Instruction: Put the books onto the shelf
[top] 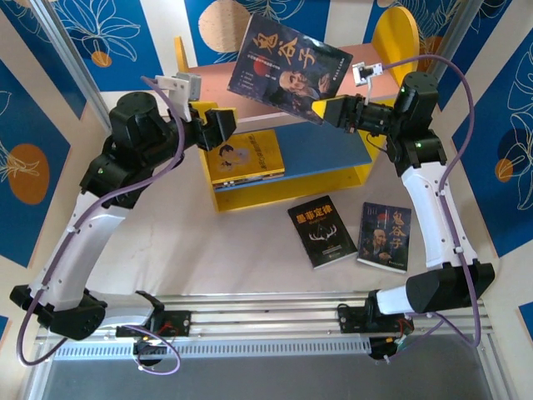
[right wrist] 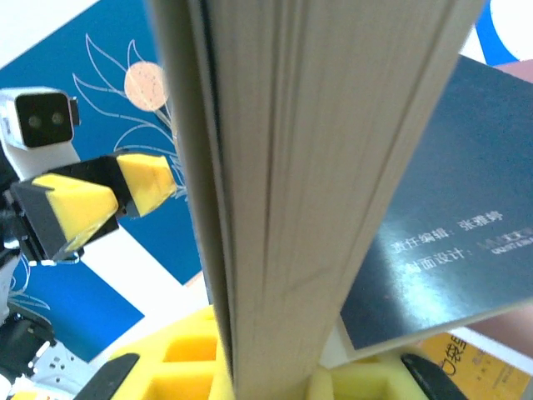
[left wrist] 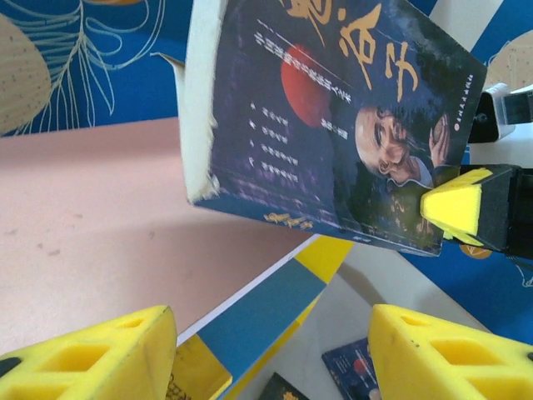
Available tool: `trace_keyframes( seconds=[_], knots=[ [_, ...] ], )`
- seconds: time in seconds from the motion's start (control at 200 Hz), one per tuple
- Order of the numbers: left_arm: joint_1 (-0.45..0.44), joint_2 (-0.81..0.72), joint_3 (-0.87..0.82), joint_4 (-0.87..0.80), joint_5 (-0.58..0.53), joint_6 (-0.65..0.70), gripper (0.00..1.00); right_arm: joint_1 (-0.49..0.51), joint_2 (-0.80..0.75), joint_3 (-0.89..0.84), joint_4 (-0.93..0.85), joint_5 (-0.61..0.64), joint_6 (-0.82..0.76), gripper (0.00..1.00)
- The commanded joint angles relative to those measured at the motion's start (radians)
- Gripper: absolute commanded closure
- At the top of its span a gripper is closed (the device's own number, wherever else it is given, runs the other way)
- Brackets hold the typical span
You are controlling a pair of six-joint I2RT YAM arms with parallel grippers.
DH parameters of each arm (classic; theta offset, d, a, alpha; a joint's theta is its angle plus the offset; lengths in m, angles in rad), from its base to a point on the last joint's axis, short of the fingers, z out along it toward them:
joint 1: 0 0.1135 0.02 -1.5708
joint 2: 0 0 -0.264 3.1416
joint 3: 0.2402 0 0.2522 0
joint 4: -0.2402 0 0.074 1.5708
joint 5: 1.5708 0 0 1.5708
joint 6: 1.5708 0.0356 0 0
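Observation:
My right gripper (top: 330, 111) is shut on the lower corner of a dark book with a man's portrait (top: 291, 67), holding it tilted in the air over the shelf's pink upper board (top: 218, 82). In the right wrist view the book's page edge (right wrist: 316, 192) stands between my yellow pads (right wrist: 196, 354). My left gripper (top: 220, 128) hangs open and empty just left of the book, over the shelf's front; its wrist view shows the held book (left wrist: 333, 117) above its spread fingers (left wrist: 92, 354). A yellow book (top: 246, 156) lies on the blue lower board (top: 333, 146).
Two more books lie flat on the table in front of the shelf: a black one with antlers (top: 321, 232) and a dark portrait one (top: 385, 236). The shelf's rounded yellow side (top: 394, 33) rises at the back right. Blue patterned walls close in the sides and back.

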Motion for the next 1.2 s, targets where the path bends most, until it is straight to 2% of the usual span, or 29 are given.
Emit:
trace_keyframes(
  seconds=[0.0,0.155,0.58,0.675,0.755,0.865,1.02,1.04,1.196],
  knots=[
    [0.045,0.02,0.033,-0.082,0.154,-0.037,0.36,-0.002,-0.051,-0.022,-0.017,-0.05,-0.103,1.0],
    [0.077,0.052,0.049,-0.076,0.253,-0.069,0.35,0.01,-0.06,-0.048,-0.043,-0.085,-0.147,1.0],
    [0.093,0.082,0.088,-0.094,0.308,-0.065,0.33,0.075,-0.053,-0.024,-0.174,-0.152,-0.287,1.0],
    [0.096,0.077,0.089,-0.082,0.327,-0.063,0.36,0.084,-0.028,0.005,-0.232,-0.161,-0.315,1.0],
    [0.096,0.073,0.086,-0.078,0.333,-0.061,0.45,0.087,-0.014,0.011,-0.233,-0.16,-0.304,1.0],
    [0.096,0.056,0.038,-0.045,0.321,-0.07,0.69,0.091,-0.005,-0.001,-0.199,-0.146,-0.266,1.0],
    [0.096,0.0,-0.121,0.114,0.301,-0.126,0.98,0.096,-0.006,-0.032,-0.135,-0.11,-0.206,1.0],
    [0.096,-0.006,-0.148,0.138,0.295,-0.137,1.0,0.097,-0.005,-0.035,-0.129,-0.103,-0.198,1.0],
    [0.096,-0.053,-0.304,0.353,0.261,-0.243,1.0,0.097,-0.016,-0.061,-0.072,-0.034,-0.103,0.95]
  ],
)
